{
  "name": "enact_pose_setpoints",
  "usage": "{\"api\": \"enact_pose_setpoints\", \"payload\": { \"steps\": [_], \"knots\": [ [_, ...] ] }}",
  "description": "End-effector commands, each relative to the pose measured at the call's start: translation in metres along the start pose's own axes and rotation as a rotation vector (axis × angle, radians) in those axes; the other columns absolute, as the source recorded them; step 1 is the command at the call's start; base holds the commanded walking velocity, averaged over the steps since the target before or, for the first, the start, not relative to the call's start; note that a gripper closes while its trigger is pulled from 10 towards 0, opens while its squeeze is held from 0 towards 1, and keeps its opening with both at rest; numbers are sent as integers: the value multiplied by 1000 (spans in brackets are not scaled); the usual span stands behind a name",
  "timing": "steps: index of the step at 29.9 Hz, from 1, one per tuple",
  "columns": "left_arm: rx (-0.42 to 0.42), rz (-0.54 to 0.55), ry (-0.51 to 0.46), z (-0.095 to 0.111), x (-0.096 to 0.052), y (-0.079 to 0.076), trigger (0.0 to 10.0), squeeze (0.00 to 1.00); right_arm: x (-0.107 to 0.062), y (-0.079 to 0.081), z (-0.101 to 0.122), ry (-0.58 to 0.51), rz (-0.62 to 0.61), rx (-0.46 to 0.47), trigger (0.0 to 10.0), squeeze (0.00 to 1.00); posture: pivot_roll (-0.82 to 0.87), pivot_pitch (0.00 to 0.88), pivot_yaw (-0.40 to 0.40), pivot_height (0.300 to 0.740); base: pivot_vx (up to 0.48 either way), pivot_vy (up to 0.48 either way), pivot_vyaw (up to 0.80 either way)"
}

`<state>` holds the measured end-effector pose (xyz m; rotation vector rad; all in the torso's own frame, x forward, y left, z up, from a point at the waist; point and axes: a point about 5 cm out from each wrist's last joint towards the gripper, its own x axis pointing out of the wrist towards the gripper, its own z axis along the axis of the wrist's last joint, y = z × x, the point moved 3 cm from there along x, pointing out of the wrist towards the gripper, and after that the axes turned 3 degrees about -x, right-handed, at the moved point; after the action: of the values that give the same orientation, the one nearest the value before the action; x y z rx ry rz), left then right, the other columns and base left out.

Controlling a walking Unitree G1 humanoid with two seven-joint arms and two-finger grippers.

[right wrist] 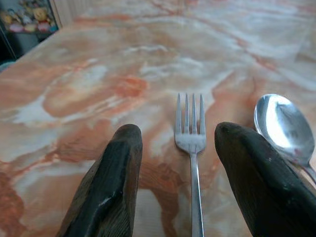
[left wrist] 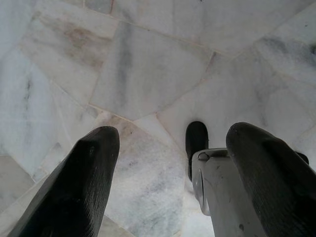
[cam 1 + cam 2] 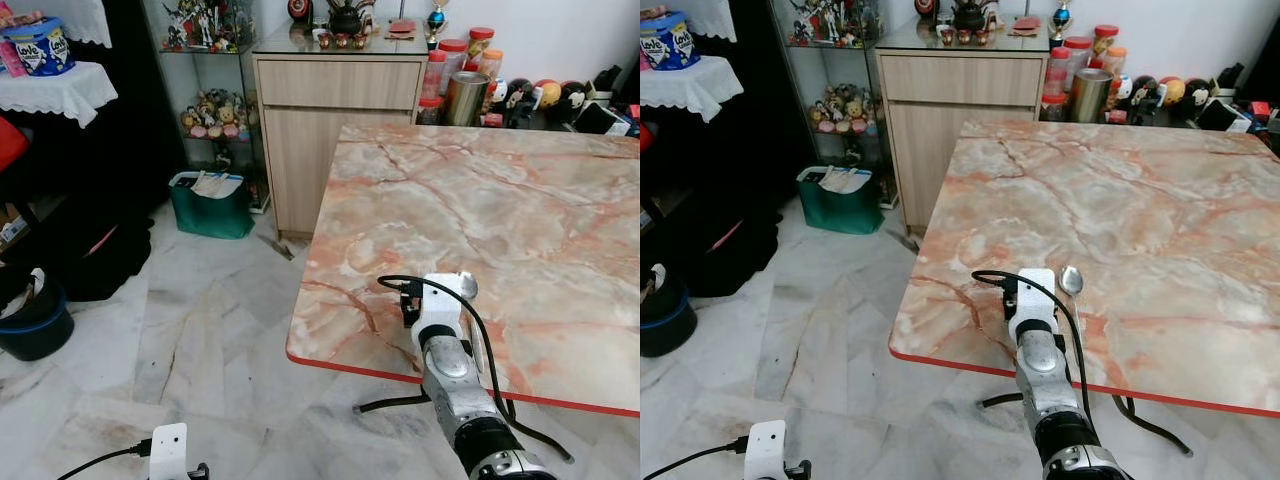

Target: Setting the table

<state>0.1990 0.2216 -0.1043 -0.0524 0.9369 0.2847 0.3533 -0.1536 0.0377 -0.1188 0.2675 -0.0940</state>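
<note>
Right gripper (image 1: 175, 168) wide open over table (image 3: 560, 200) near edge | fork (image 1: 191, 133) lies flat between its fingers, spoon (image 1: 284, 126) just beside | left gripper (image 2: 170, 173) open, above floor (image 3: 200, 330)

Bright, even daylight; wrist views blur up close.

The table (image 3: 520, 200) has a pink and cream marbled top veined in orange-red, with a red rim. On it lie a silver fork (image 1: 190, 136) and a shiny silver spoon (image 1: 284, 126). The floor (image 3: 200, 330) is pale grey-white marble tile. The cabinet (image 3: 330, 130) is light wood grain. A green box (image 3: 210, 210) stands beside it.
</note>
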Motion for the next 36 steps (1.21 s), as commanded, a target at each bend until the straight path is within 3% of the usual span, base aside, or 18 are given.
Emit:
{"api": "enact_pose_setpoints", "payload": {
  "steps": [1,31,32,33,34,35,36],
  "knots": [
    [-7,-3,12,-1,0,0,10000,0,3,1,3,9,-4,15,10000,0,-39,0,2,740,0,0,0],
    [-3,-14,25,-3,0,-1,10000,0,3,-12,-19,127,-70,82,10000,0,-32,0,4,740,0,0,0],
    [-3,-16,27,-3,0,-2,10000,0,3,-11,-22,145,-67,75,9412,0,-32,0,4,740,0,0,0],
    [-4,-17,28,-4,0,-2,10000,0,2,-10,-25,163,-62,70,7098,0,-32,0,4,740,0,0,0],
    [-4,-19,30,-4,0,-2,10000,0,2,-9,-27,175,-50,71,627,0,-32,0,4,740,0,0,0],
    [-4,-24,34,-5,0,-3,10000,0,1,-5,-29,184,-30,67,0,0,-30,0,3,740,0,0,0],
    [-4,-25,35,-5,0,-3,10000,0,1,-5,-29,186,-25,62,0,0,-30,0,3,740,0,0,0]
  ]
}}
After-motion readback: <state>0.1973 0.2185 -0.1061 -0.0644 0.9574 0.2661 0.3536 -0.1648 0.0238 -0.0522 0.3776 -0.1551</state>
